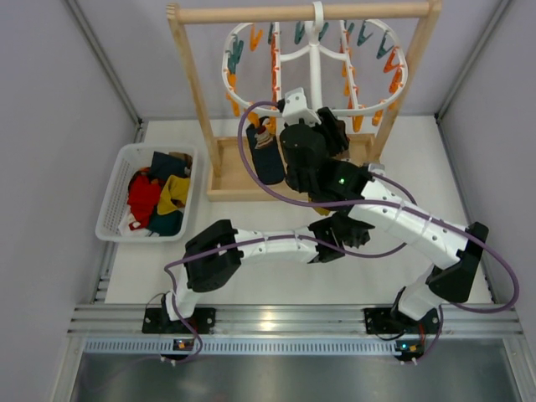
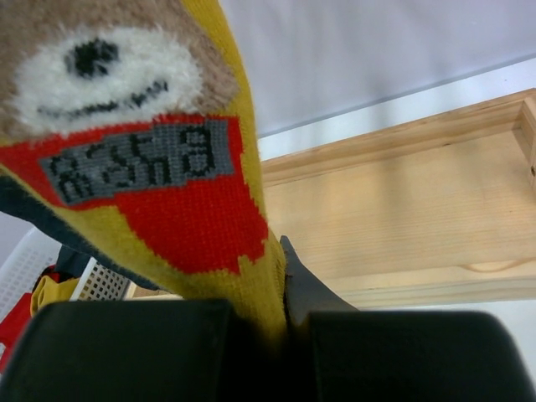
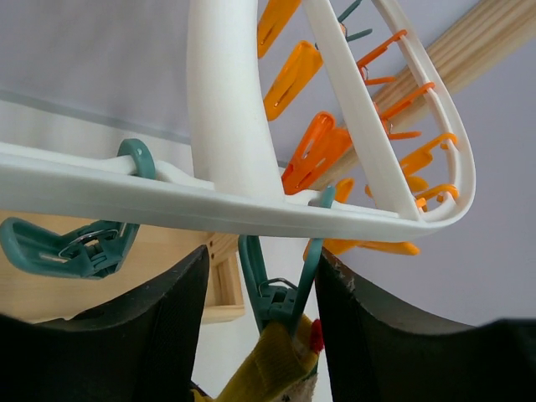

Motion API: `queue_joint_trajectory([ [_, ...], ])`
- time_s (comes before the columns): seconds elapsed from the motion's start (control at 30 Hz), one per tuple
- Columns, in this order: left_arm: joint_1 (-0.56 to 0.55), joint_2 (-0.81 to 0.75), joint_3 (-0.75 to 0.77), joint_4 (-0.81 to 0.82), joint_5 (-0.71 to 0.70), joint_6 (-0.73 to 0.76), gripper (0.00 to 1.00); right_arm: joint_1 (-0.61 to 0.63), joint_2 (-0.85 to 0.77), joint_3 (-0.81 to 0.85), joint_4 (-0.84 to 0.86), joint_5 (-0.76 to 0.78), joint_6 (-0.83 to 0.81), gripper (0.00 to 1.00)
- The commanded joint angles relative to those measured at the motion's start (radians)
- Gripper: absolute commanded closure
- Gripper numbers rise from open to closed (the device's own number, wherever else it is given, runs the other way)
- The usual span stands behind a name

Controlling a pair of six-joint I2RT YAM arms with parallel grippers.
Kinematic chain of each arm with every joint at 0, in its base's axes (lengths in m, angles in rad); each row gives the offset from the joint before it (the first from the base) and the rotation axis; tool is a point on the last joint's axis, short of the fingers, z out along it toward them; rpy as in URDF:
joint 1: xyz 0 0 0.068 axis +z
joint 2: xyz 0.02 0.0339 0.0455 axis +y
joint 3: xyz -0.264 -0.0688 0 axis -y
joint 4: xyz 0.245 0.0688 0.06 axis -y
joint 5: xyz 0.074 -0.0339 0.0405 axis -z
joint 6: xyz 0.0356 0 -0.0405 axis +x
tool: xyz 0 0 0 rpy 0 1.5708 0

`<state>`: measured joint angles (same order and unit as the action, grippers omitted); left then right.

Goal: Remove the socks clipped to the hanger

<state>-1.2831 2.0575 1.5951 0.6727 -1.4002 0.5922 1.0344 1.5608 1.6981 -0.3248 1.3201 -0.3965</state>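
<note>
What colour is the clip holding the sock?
Teal; the clip on the yellow sock shows best in the right wrist view.

Left arm (image 1: 268, 245), right arm (image 1: 410, 222): white link shells, black joint housings, purple cables (image 1: 241, 142) looped alongside. Green light (image 1: 341, 180) noted on right wrist. Left gripper (image 2: 280, 335), right gripper (image 3: 261, 327): matte black fingers.

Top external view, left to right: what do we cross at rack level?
white basket → rack's left post → hanger → rack's right post. Left out: whatever overlaps the hanger.
</note>
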Motion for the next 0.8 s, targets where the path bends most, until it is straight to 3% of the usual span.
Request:
queue_joint_trajectory([
  [0.0,-0.016,-0.045,-0.006,0.022,0.003,-0.017,1.0,-0.016,-0.028,0.008,0.105,0.021,-0.045,0.5],
  [0.27,-0.022,-0.048,-0.006,0.021,0.007,-0.022,1.0,-0.017,-0.03,0.018,0.138,0.018,-0.093,0.55],
  [0.47,-0.021,-0.045,-0.006,0.022,0.012,-0.025,1.0,-0.017,-0.028,0.008,0.161,0.016,-0.107,0.8],
  [0.53,-0.018,-0.046,-0.011,0.022,0.013,-0.029,1.0,-0.017,-0.03,0.008,0.15,0.016,-0.102,0.85],
  [0.57,-0.018,-0.046,-0.012,0.022,0.012,-0.031,1.0,-0.016,-0.033,0.008,0.142,0.013,-0.084,0.95],
  [0.6,-0.012,-0.048,-0.017,0.021,0.013,-0.034,1.0,-0.016,-0.042,0.008,0.135,0.01,-0.073,0.98],
  [0.77,0.013,-0.079,-0.088,0.019,0.026,-0.075,1.0,-0.016,-0.07,0.012,0.057,-0.045,0.016,1.0],
])
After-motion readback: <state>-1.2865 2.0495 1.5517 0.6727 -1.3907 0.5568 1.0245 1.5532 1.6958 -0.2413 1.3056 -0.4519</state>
